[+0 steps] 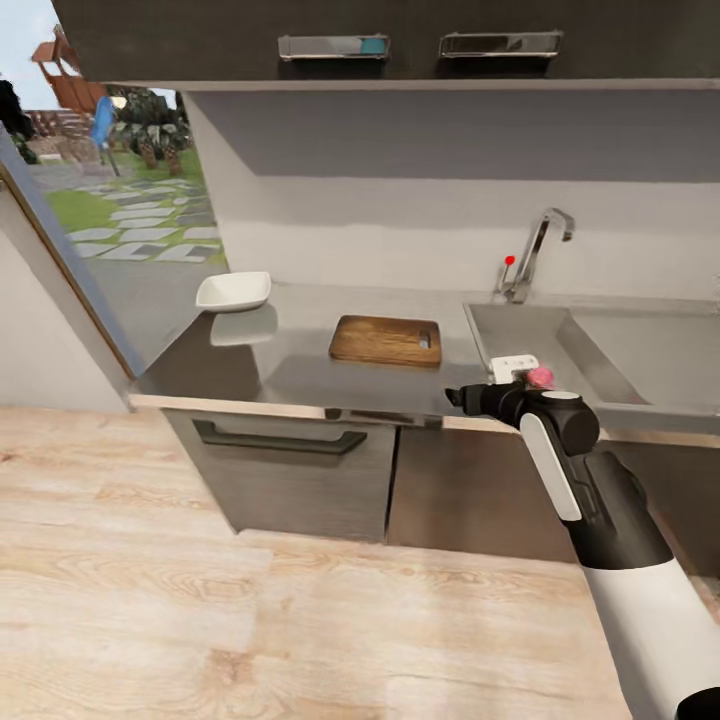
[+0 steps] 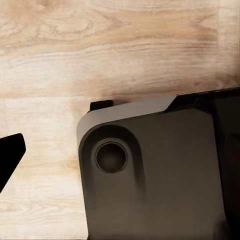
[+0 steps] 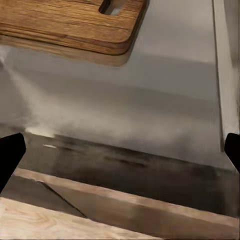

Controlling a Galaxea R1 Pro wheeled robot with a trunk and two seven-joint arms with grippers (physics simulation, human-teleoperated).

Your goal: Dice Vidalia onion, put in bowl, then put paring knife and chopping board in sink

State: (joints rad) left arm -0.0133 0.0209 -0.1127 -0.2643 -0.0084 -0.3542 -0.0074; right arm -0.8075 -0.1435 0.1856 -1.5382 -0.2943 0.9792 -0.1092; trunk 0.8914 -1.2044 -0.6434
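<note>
Your right gripper (image 1: 458, 398) hangs at the front edge of the countertop (image 1: 300, 375), between the chopping board (image 1: 386, 340) and the sink (image 1: 600, 350); its two fingers sit far apart at the sides of the right wrist view, so it is wide open and holds nothing; one dark finger (image 3: 10, 152) shows at each side there. Your left gripper sits low over the wood floor (image 2: 100, 50), beside the robot's dark body (image 2: 160, 175); one fingertip (image 2: 9, 152) shows, but you cannot tell if that hand is open or closed.

What could go wrong from here, I think: the open hand is low and close to the counter's front lip; push forward without lifting and the fingers may bump the edge. The board lies near your path to the sink; a wide swing could knock it and slide it away. The onion shows in the sink, just behind your right gripper, so reach in slowly; the basin walls could catch your fingers.

The chopping board lies flat on the countertop, just beside the sink; its long side runs along the counter, side to side, and the end with the handle hole (image 3: 116, 5) points toward the sink. The white bowl (image 1: 233, 291) rests at the far left end of the counter, well apart from the board.
</note>
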